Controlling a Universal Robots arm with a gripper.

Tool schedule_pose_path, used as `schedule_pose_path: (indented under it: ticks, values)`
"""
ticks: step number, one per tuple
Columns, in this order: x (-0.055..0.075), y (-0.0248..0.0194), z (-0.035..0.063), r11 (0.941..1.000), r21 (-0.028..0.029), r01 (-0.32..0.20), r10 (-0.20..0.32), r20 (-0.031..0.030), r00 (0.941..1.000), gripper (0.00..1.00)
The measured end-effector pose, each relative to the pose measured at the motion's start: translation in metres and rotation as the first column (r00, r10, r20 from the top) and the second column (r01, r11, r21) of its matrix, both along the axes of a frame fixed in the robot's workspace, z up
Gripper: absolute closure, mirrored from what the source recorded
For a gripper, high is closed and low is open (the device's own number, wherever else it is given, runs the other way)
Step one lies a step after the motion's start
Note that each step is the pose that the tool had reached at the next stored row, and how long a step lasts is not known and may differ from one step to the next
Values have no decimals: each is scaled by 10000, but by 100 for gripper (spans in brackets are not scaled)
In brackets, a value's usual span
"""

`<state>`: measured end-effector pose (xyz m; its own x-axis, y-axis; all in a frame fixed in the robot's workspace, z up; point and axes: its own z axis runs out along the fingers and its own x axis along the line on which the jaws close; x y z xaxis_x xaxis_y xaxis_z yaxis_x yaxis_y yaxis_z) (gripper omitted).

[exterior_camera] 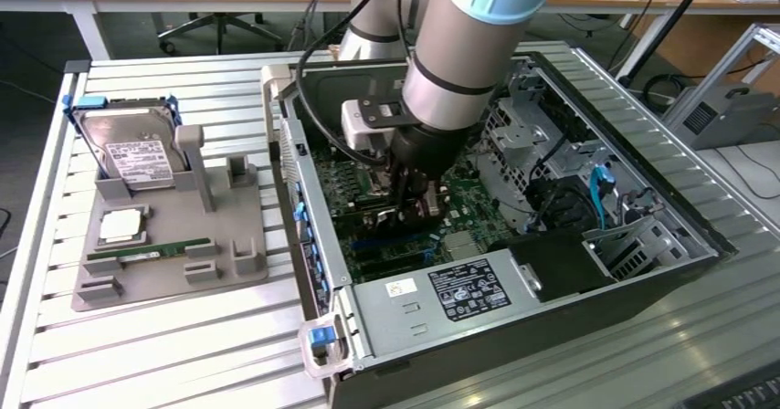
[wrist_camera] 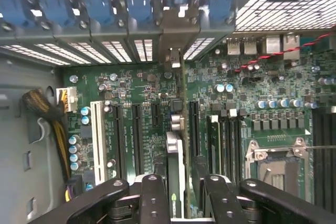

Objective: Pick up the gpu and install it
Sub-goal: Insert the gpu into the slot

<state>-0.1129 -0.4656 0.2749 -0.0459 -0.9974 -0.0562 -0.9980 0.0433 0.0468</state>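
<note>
The gpu [wrist_camera: 176, 129] stands edge-on in a motherboard slot, seen as a thin green card edge. Its silver bracket [wrist_camera: 178, 30] lies against the rear slot openings of the case. My gripper [wrist_camera: 176, 184] straddles the card from above, with a black finger [wrist_camera: 155, 192] on one side and a little daylight between the other finger and the card, so the jaws are slightly open. In the exterior view my gripper [exterior_camera: 408, 204] reaches down into the open computer case [exterior_camera: 305, 181] over the motherboard and hides most of the card.
A power supply [exterior_camera: 458, 286] sits at the case's near end and drive cages [exterior_camera: 536, 135] on the exterior view's right. A grey fixture [exterior_camera: 171, 245] beside the case holds a hard drive [exterior_camera: 134, 158] and a memory stick [exterior_camera: 152, 249]. A cable bundle [wrist_camera: 44, 114] and CPU socket [wrist_camera: 273, 161] flank the slots.
</note>
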Motion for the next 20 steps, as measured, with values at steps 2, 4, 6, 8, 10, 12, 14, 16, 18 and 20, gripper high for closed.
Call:
schedule_pose_path:
  ticks: [2,4,6,8,10,12,14,16,18,20]
  values:
    - [0,0,76,10000,-1,0,0,-1,10000,66]
    - [0,0,184,10000,0,0,0,0,10000,66]
    - [0,0,274,10000,1,0,0,1,10000,66]
    - [0,0,349,10000,-2,0,0,-1,10000,66]
    - [0,0,398,10000,-1,0,0,-1,10000,66]
    - [0,0,405,10000,1,0,0,1,10000,66]
    - [0,0,406,10000,0,0,0,0,10000,66]
    - [0,0,427,10000,-4,0,0,-2,10000,66]
    - [0,0,448,10000,-1,0,0,0,10000,66]
    - [0,0,448,10000,1,0,0,1,10000,66]
